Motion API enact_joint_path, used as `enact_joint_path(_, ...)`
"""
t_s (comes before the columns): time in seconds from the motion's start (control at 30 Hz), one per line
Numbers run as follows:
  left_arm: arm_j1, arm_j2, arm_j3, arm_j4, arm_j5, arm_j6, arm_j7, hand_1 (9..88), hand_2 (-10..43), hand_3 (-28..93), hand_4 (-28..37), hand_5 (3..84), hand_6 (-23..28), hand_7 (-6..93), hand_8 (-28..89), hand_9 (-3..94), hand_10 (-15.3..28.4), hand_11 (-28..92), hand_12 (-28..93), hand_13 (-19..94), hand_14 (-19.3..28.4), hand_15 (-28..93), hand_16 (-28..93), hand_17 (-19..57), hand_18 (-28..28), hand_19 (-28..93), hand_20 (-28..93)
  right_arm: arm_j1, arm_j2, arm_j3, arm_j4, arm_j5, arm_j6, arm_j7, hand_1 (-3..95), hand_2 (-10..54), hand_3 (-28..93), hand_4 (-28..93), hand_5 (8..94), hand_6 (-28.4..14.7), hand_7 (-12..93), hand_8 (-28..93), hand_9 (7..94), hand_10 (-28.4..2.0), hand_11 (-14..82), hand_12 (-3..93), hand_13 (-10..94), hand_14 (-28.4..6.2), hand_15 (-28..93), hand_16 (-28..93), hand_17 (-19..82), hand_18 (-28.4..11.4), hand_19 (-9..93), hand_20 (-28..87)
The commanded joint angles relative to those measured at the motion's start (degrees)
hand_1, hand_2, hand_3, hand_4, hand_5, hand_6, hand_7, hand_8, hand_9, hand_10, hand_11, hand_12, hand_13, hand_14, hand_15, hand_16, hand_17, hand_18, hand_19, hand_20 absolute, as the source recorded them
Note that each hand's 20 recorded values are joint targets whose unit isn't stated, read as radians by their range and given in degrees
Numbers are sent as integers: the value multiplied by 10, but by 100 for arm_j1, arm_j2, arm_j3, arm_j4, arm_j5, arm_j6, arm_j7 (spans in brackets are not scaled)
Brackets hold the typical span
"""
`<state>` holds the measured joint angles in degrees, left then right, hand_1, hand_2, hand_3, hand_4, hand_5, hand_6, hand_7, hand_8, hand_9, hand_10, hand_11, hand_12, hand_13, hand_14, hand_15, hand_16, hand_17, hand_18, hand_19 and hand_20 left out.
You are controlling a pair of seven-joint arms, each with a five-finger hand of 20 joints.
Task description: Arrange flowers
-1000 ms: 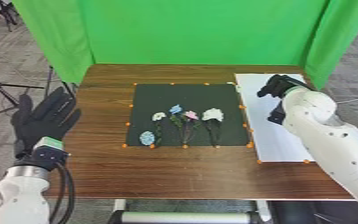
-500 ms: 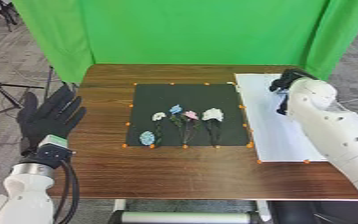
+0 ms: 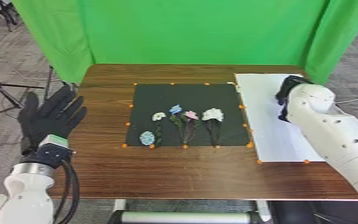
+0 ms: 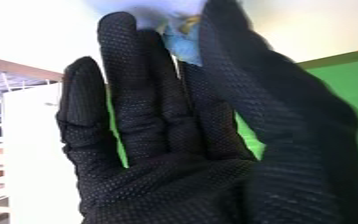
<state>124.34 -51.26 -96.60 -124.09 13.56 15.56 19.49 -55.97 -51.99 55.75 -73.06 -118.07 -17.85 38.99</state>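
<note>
From my seat I have the right hand (image 3: pixel 287 91) over the far half of the white sheet (image 3: pixel 269 142), at the right side of the tabletop (image 3: pixel 158 175). In the right wrist view, that right hand (image 4: pixel 171 185) has its thumb still apart from the fingers, closing on a pale blue bloom (image 4: pixel 183 46); its edges are blurred, and I can't tell how its stem runs.

My left hand (image 3: pixel 47 120) is partly open, beside the left edge of the tabletop and well apart from the flowers.

Five flowers lie on the black mat (image 3: pixel 189 95). The light-blue flower (image 3: pixel 147 138) is near its near left corner. Next to it, the small white flower (image 3: pixel 159 116) has a green stem; then come the blue flower (image 3: pixel 175 108), the pink flower (image 3: pixel 191 115) and the large white flower (image 3: pixel 213 114), stems toward me.

Orange markers (image 3: pixel 185 146) dot the edges of mat and sheet. The right arm (image 3: pixel 331 132) crosses the sheet and hides part of it. A green curtain (image 3: pixel 202 32) hangs behind the tabletop.
</note>
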Motion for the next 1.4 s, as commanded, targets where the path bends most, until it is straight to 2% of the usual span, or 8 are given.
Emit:
enact_joint_path(0.03,-1,-55,-59,5,114,-47,-197,291,112,675,-283,376,79,207,-97,292,138,266,133,179,136,418,-64,-69,133,332,132,-420,100,-64,-139,-120,596,52,644,-95,665,-283,607,-12,261,-161,689,-107,172,312,599,-55,488,341,320,-198,801,364)
enact_joint_path(0.13,42,-72,-103,3,110,-65,-218,290,113,674,-283,377,79,209,-100,292,140,269,130,180,136,420,-66,-70,133,334,133,-531,107,-108,-195,-318,892,9,637,-95,649,-282,670,-6,373,-32,794,-88,164,442,657,-60,532,390,343,-212,824,390)
enact_joint_path(0.63,101,-66,-135,-13,58,-17,-138,272,130,676,-283,378,80,206,-100,293,140,267,126,179,136,419,-67,-70,134,334,132,-832,269,-70,-868,-792,2037,315,623,-95,698,-283,769,-7,349,34,869,-81,154,479,722,-68,530,414,370,-228,850,411)
enact_joint_path(0.8,65,-71,-102,-7,46,-11,-137,271,131,677,-283,379,80,206,-100,293,140,268,127,178,135,418,-68,-70,134,334,132,-811,222,31,-1008,-628,1713,139,556,-95,743,-282,610,-44,309,-89,699,-126,225,356,638,-68,554,377,357,-225,869,376)
enact_joint_path(0.87,81,-44,-91,-13,14,2,-81,271,130,680,-283,379,80,207,-99,292,140,268,128,177,135,418,-68,-70,133,334,132,-829,205,140,-1055,-501,1445,-132,504,-95,795,-283,485,-75,256,-132,558,-168,259,227,571,-100,558,305,342,-224,870,360)
enact_joint_path(1.0,100,-8,-91,-18,-27,2,-40,271,129,682,-283,378,80,207,-99,293,140,268,128,177,135,418,-68,-70,133,334,132,-804,150,259,-1094,-269,894,-325,457,-95,859,-283,389,-91,189,-130,442,-177,183,166,437,-150,499,144,294,-228,826,340)
enact_joint_path(1.17,81,-21,-92,-18,-25,24,-64,273,128,682,-283,379,80,206,-100,293,140,268,128,177,135,418,-68,-70,134,335,132,-687,46,143,-926,-340,495,-248,454,-95,851,-283,401,-74,186,-128,426,-158,151,151,401,-151,463,119,280,-229,809,342)
enact_joint_path(1.4,51,-85,-97,-7,21,13,-131,276,128,680,-283,379,80,207,-100,294,141,269,128,181,136,422,-68,-69,134,335,131,-705,34,-178,-729,-717,1126,61,514,-95,803,-282,522,-44,264,-155,563,-152,238,180,497,-132,506,135,328,-220,831,354)
